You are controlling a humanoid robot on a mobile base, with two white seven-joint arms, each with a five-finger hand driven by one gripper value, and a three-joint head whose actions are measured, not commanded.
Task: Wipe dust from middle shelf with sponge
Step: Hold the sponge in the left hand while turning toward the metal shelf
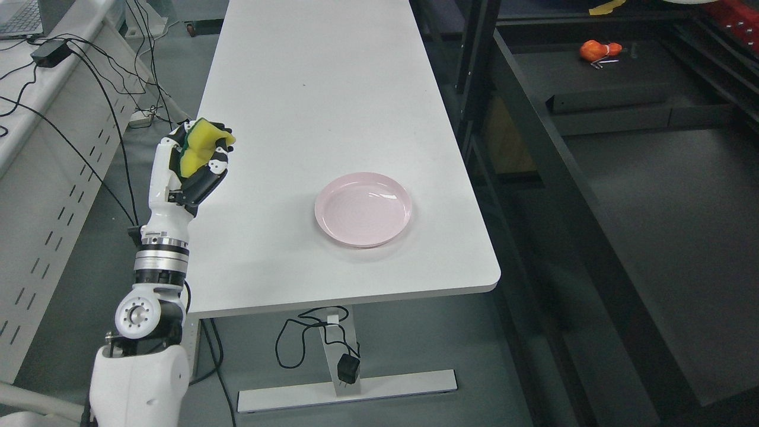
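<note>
My left hand [198,157] is raised over the left edge of the white table [308,89], its fingers curled around a yellow sponge with a green backing [201,145]. The sponge is squeezed and held above the table surface. A dark metal shelf unit [622,154] stands to the right of the table, with dark shelf boards at several heights. My hand is far from the shelves, on the other side of the table. My right arm does not show.
A pink plate [363,209] sits on the table near its front right corner. An orange object [598,50] lies on an upper shelf board at the back right. Cables [89,89] and a grey perforated cabinet [47,196] are at the left.
</note>
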